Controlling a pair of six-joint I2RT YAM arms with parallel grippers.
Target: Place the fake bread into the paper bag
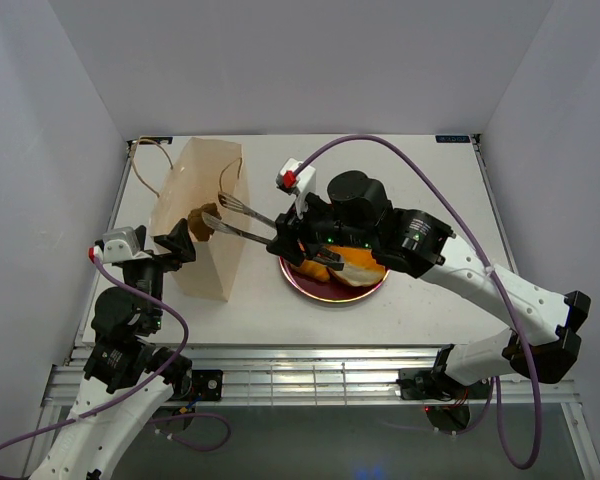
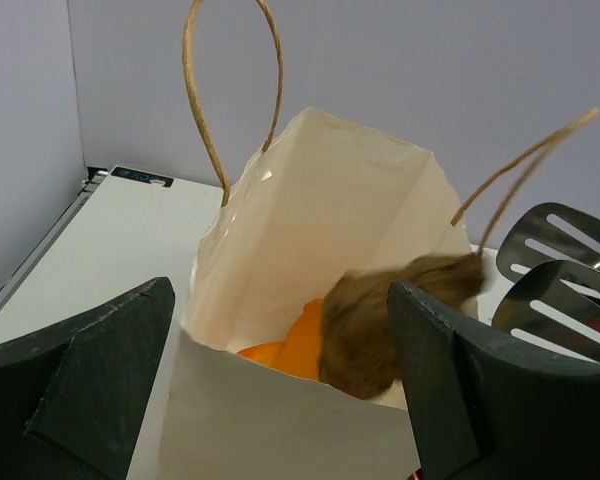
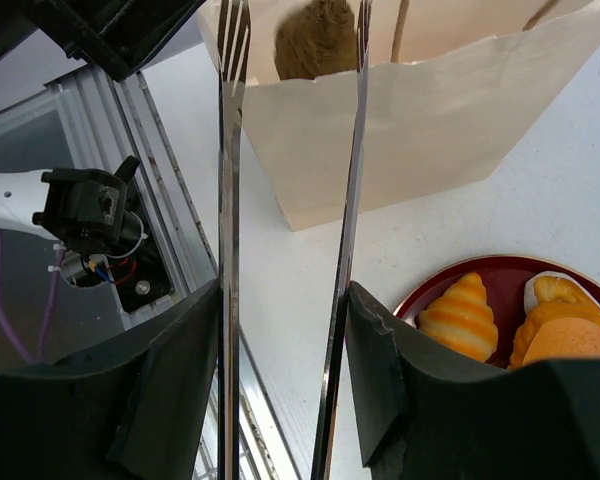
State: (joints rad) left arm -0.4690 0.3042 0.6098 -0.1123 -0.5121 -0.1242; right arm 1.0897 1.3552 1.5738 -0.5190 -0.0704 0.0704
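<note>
**Right gripper** (image 3: 285, 300): clamped on the tongs (image 3: 227, 200). One dark finger presses each thin metal strip from outside, and the two strips run side by side with a gap between them. The polished, slotted tong heads lie at the mouth of the paper bag (image 1: 220, 268).

**Brown pastry** (image 2: 380, 320): matte, rounded and blurred. It sits at the bag's rim just beside the tong heads. Whether the heads touch it cannot be told.

**Right arm:** reaches from its base at the near right across the white table (image 1: 400, 170). The elbow is bent, and the wrist points left above the dark red plate (image 3: 420, 290). A glossy spiral roll (image 3: 463, 315) and a smooth orange bun (image 3: 560, 335) lie on the plate.

**Left gripper** (image 2: 280, 300): spread wide. Its matte black, wedge-shaped fingers (image 2: 90, 380) stand on either side of the bag's near narrow wall. Contact with the paper cannot be told.

**Left arm:** folded close above its base at the near left, with the wrist level with the bag's top.

**Bag:** cream, creased paper, standing with its mouth open. Two thin brown cord handles (image 2: 230, 90) rise from the rim, and glossy orange pieces (image 2: 290, 345) lie inside.
</note>
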